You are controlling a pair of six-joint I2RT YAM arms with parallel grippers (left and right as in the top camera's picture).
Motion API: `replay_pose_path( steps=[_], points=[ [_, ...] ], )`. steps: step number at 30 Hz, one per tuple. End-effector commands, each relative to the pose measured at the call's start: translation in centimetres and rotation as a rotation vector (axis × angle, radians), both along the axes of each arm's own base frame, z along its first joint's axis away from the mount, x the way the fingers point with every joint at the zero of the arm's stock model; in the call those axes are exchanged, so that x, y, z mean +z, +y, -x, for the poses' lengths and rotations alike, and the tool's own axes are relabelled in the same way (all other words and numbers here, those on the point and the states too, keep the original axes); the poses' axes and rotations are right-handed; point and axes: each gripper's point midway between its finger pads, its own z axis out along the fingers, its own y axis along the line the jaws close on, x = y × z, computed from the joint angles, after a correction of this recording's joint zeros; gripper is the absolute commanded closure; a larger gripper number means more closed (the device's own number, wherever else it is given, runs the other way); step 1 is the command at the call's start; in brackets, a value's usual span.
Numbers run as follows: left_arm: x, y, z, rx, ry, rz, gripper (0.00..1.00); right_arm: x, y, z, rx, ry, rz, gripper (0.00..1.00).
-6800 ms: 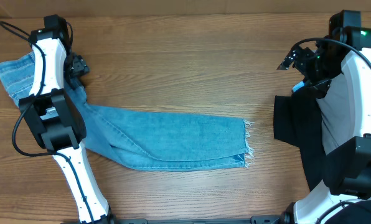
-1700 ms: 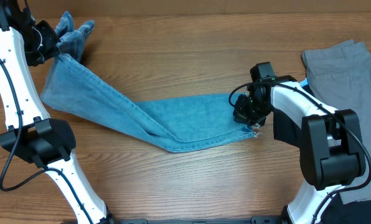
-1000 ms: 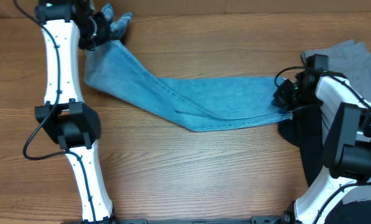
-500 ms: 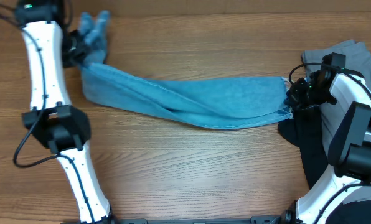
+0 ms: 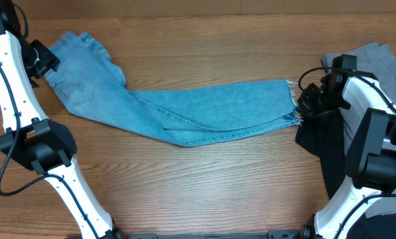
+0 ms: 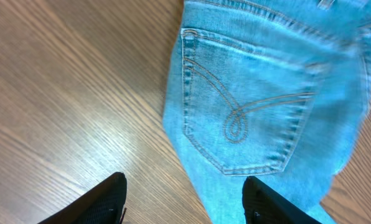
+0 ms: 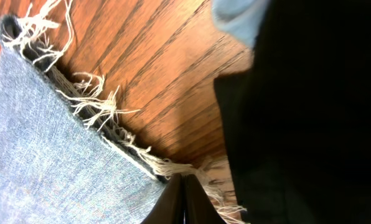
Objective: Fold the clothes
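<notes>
Shows jeans (image 5: 204, 116) flat on the bench (image 5: 204, 192), running from waist at 10 o'clock to frayed hems (image 5: 290, 103) at 3 o'clock; finds left end effector (image 5: 44, 61) released at 10 o'clock, fingers (image 6: 111, 202) part open above the back pocket (image 6: 248, 112), grasping nothing; finds right end effector (image 5: 307, 103) clenched on the hems; places black garment (image 5: 317, 136) just beside them at 4 o'clock, grey garment (image 5: 377, 60) at 2 o'clock.
</notes>
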Motion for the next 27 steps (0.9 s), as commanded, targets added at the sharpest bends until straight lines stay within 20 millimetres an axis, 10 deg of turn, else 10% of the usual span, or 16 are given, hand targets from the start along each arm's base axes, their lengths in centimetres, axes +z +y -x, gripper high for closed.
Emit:
replay_pose_path(
  steps=[1,3,7,15,27],
  points=[
    [3.2,-1.9,-1.0,-0.107,-0.115,0.030,0.37,-0.3,0.2,-0.5,0.021,0.003,0.033,0.96],
    [4.0,-4.0,-2.4,-0.222,-0.190,0.087,0.35,-0.4,0.5,-0.6,0.027,0.001,0.035,0.96],
    [4.3,-7.7,-4.8,-0.335,-0.251,0.104,0.00,-0.4,1.3,-1.0,0.025,-0.005,0.033,0.96],
    [-0.7,-12.0,-8.6,-0.409,-0.104,-0.231,0.00,-0.4,3.5,-0.7,0.081,0.005,0.033,0.96],
    [-11.6,-8.2,-8.7,-0.301,0.151,-0.406,0.00,-0.5,4.1,0.3,0.097,0.047,0.027,0.96]
  ],
)
